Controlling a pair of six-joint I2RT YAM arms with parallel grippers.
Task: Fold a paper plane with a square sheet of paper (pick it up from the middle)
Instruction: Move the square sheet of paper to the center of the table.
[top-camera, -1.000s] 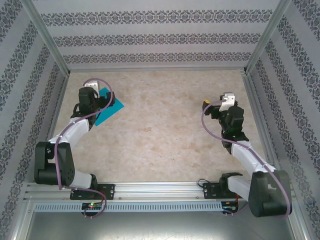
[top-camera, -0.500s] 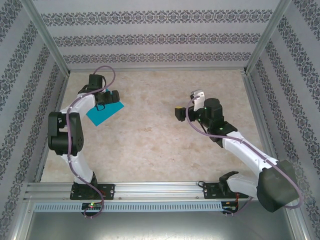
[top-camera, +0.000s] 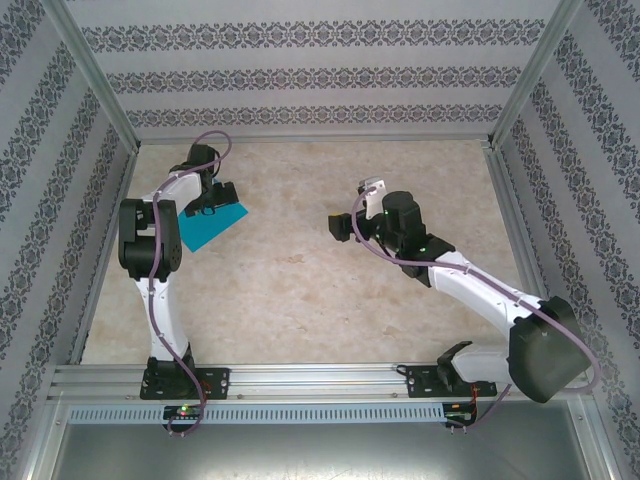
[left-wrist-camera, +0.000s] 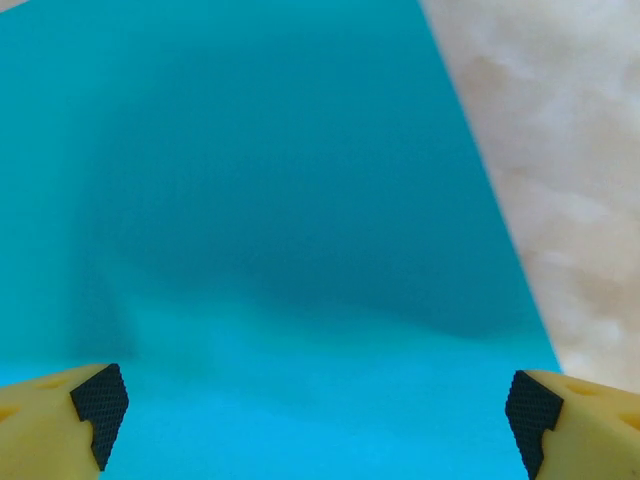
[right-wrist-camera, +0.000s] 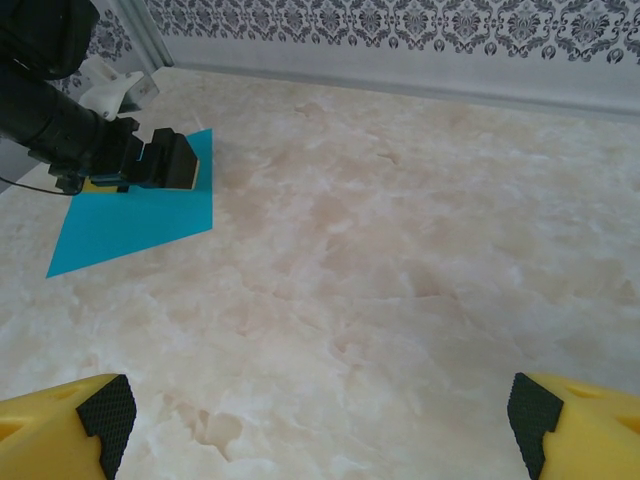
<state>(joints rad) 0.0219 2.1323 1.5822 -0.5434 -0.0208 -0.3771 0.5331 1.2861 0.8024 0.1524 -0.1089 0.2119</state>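
Note:
The square sheet of paper (top-camera: 208, 230) is teal-blue and lies flat on the marble table at the far left. My left gripper (top-camera: 218, 198) hovers over its far edge, jaws wide open. In the left wrist view the sheet (left-wrist-camera: 280, 220) spreads under the open gripper (left-wrist-camera: 315, 420), nothing pinched between the pads (left-wrist-camera: 100, 408). My right gripper (top-camera: 338, 226) is open above the middle of the table, pointing left, well apart from the sheet. The right wrist view shows the sheet (right-wrist-camera: 135, 222) far ahead with the left gripper (right-wrist-camera: 168, 162) on its far corner, and the right gripper (right-wrist-camera: 315, 420) holds nothing.
The table (top-camera: 320, 290) is beige marble, closed in by patterned walls on the left, back and right, with metal corner posts (top-camera: 95, 75). The sheet lies close to the left wall. A metal rail (top-camera: 320, 380) carries both arm bases at the near edge.
My right arm has swung left from the right side to the table's middle. My left arm has come down and stretched out, its gripper staying over the sheet's far edge. The sheet has not moved.

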